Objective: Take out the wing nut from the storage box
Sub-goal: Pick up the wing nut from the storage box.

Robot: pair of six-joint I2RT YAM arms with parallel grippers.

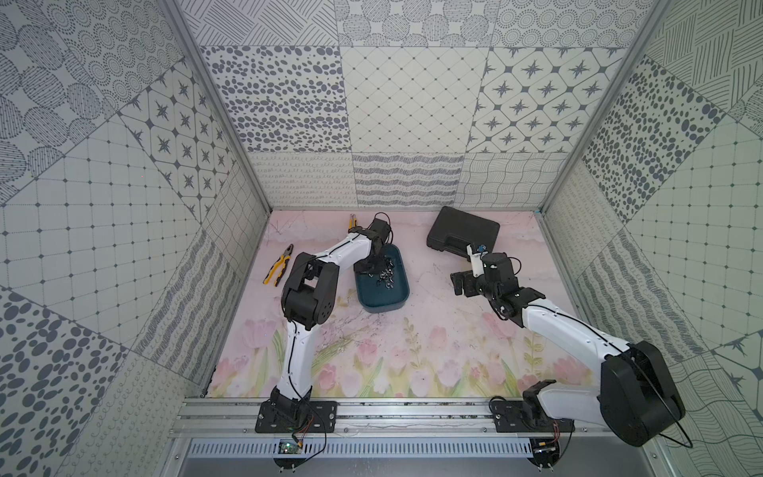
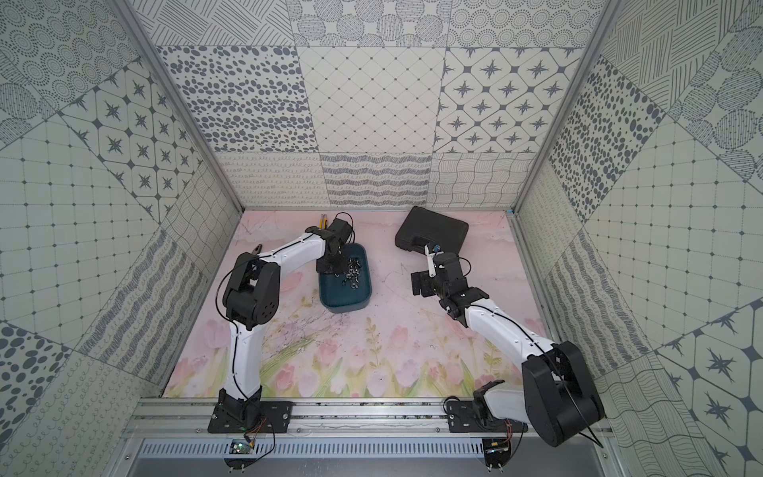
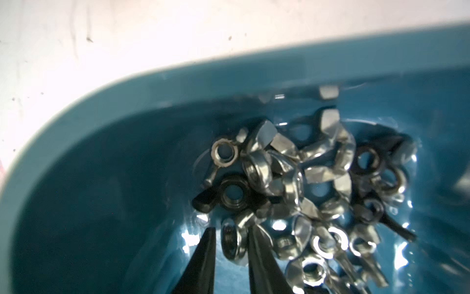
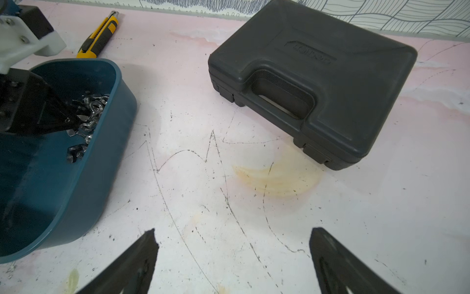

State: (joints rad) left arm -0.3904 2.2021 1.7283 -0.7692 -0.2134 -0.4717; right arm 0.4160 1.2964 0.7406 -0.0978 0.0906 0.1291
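In both top views the dark teal storage box (image 1: 384,309) sits on the worktop (image 1: 413,351) left of centre, the left arm (image 1: 351,247) dipping into its heap of wing nuts (image 1: 388,274), with pliers (image 1: 278,265) well off to its left and a black case (image 1: 462,233) toward the back right; the left wrist view shows the left fingers (image 3: 203,262), narrowly apart astride one wing nut (image 3: 231,244) at the heap's edge, though I cannot tell whether they pinch it; the right wrist view shows the right fingers (image 4: 137,262) spread wide over the scuffed worktop, and a yellow utility knife (image 4: 100,38) beyond the box.
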